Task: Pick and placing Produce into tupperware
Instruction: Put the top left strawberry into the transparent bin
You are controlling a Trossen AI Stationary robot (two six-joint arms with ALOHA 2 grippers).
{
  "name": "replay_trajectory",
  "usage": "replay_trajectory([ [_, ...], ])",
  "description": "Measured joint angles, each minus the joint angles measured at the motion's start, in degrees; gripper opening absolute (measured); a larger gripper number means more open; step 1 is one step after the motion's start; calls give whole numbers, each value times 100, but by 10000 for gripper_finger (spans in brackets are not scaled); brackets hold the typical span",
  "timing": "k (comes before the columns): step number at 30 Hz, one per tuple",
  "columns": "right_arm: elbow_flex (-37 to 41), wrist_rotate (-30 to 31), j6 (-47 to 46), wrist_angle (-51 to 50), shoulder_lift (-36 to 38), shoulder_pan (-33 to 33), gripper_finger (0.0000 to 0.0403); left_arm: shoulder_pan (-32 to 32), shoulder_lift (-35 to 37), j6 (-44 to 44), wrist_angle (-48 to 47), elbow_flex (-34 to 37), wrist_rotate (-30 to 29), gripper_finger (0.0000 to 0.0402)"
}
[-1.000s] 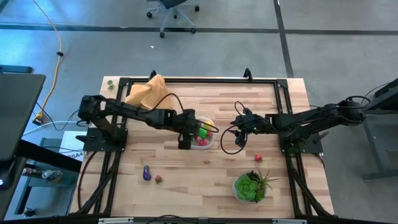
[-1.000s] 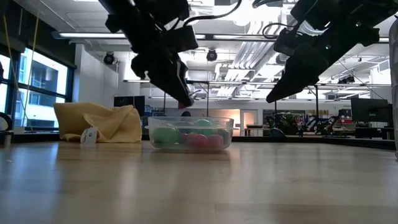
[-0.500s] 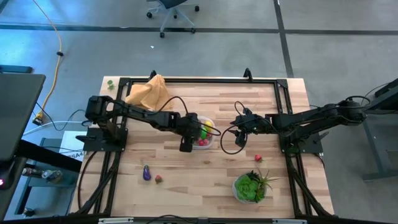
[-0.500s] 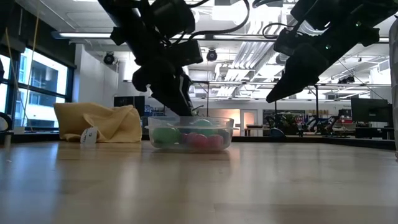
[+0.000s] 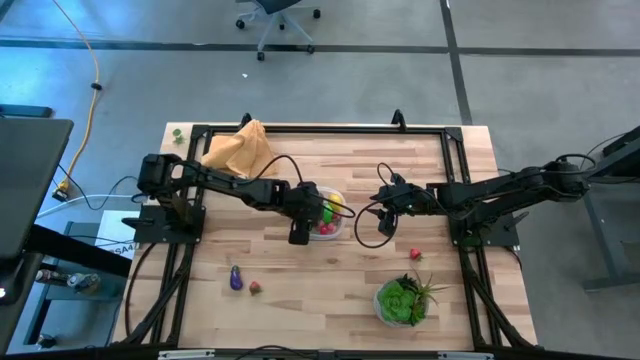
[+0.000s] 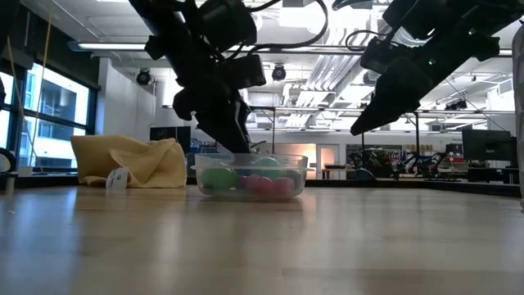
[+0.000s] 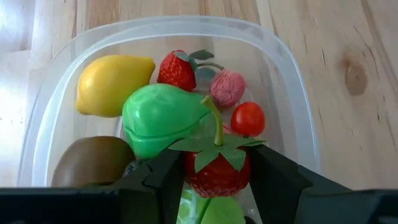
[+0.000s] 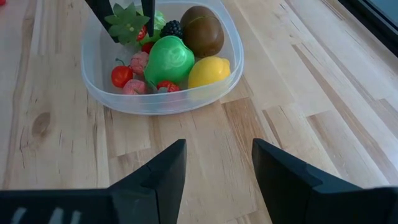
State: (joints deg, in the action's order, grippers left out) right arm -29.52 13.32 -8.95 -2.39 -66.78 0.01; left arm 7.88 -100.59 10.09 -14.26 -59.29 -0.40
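The clear round tupperware (image 5: 340, 226) stands mid-table. It holds a yellow lemon (image 7: 112, 84), a green fruit (image 7: 158, 118), a brown kiwi (image 7: 93, 162), a small strawberry (image 7: 177, 68), a pink berry (image 7: 227, 87) and a red tomato (image 7: 247, 118). My left gripper (image 7: 216, 180) reaches down inside the rim and is shut on a red strawberry (image 7: 217, 171) with green leaves. My right gripper (image 5: 378, 210) hangs open above the table just right of the tupperware (image 8: 161, 106), with nothing between its fingers. My left gripper pinches the strawberry's red body (image 7: 208, 177) between its two fingers, just under the leaf crown. The fingers (image 8: 102, 18) slant down from the table's left side. The strawberry is inside the tupperware, over the other produce; whether it rests on them I cannot tell.
A purple eggplant (image 5: 236, 280) and a red berry (image 5: 255, 288) lie near the front left, and another red berry (image 5: 415, 254) lies at the right. A leafy green plant (image 5: 405, 300) stands front right. A tan cloth (image 5: 235, 148) lies at the far left.
My left gripper has sunk into the tupperware with the strawberry, moving a little toward the table's right, then held still. My right gripper has kept still.
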Motion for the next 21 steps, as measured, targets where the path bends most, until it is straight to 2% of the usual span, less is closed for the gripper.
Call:
replay_trajectory([
  [17, 0, -1, -1, -4, 2, -2, 176, -2, -195, 20, 122, 2, 10, 153],
  [21, 0, -2, -2, 0, 0, 0, 176, -2, -195, 129, 121, 2, -24, 174],
])
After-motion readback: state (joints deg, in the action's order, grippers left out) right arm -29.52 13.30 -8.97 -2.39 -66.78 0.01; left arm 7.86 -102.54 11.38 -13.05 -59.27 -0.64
